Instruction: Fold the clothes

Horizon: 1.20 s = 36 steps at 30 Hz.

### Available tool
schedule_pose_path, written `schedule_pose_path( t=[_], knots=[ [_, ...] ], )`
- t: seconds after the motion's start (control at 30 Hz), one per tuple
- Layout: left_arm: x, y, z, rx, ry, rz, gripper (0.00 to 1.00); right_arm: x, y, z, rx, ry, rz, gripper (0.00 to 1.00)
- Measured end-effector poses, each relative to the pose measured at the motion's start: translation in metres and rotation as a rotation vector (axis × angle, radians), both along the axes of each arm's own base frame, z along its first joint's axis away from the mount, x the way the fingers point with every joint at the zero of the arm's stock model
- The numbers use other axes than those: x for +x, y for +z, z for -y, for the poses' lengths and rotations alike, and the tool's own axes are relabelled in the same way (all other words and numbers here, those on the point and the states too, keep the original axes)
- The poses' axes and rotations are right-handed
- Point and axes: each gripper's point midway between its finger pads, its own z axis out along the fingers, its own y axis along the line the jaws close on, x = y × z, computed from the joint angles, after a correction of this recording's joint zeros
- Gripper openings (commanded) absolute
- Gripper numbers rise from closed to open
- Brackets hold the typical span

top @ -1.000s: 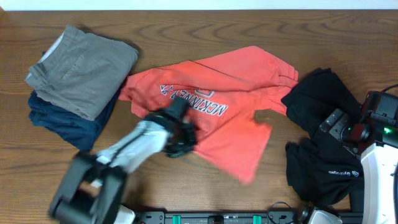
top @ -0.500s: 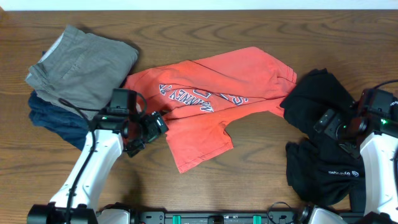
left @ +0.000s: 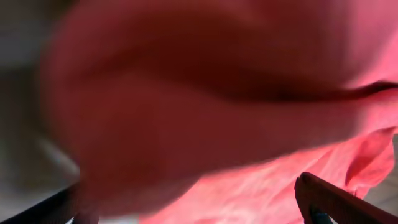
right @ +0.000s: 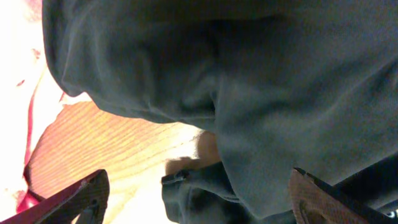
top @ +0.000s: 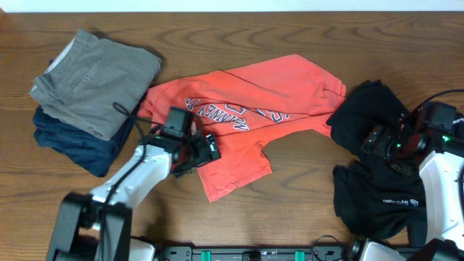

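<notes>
Shirt [top: 246, 116] lies crumpled in the middle of the desk [top: 290, 29], chest up, its navy-and-white lettering reading upside down from overhead. One flap reaches toward the near edge, and a sleeve touches the black garment [top: 370, 105] heaped at the right. At the far left a folded khaki garment [top: 98, 76] sits on top of a navy garment [top: 72, 141].

The left jaws are down on the shirt's near-left part, just below the lettering. In the left wrist view, blurred red cloth fills nearly everything. The two fingers [left: 336, 199] show only at the bottom corners, so the jaws stand wide apart, with cloth bulging between them. Whether the pads touch the cloth cannot be told.

The right jaws hang over the left side of the black garment. In the right wrist view their fingers [right: 81, 196] are also at the bottom corners, spread apart and gripping nothing. Dark folds lie beneath them, with a patch of bare wood and a pale sliver of the shirt at the left edge
</notes>
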Motion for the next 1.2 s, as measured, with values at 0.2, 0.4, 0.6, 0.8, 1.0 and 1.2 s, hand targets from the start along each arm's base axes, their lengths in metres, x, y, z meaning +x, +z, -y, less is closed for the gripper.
schedule_pose_path(
  t=[0.2,0.4,0.6,0.8,1.0,1.2],
  knots=[
    [0.025,-0.001,0.013,-0.023,-0.029,0.091,0.45,0.001,0.0,-0.002,0.008,0.009,0.004,0.9],
    [0.019,-0.007,0.015,-0.033,-0.057,0.072,0.06,0.001,0.0,-0.002,0.01,0.01,0.005,0.9],
    [-0.014,-0.002,0.018,-0.078,-0.084,-0.051,0.06,0.0,-0.002,-0.002,0.013,0.011,-0.004,0.86],
    [-0.047,0.019,0.007,-0.087,-0.114,-0.123,0.06,0.002,-0.011,-0.01,0.038,0.068,-0.026,0.78],
    [-0.041,0.055,-0.034,-0.084,0.019,-0.032,0.06,0.021,-0.021,-0.049,0.094,0.256,0.01,0.35],
    [-0.025,0.084,-0.072,-0.081,0.163,0.112,0.06,0.052,-0.042,-0.083,0.098,0.402,0.067,0.28]
  ],
)
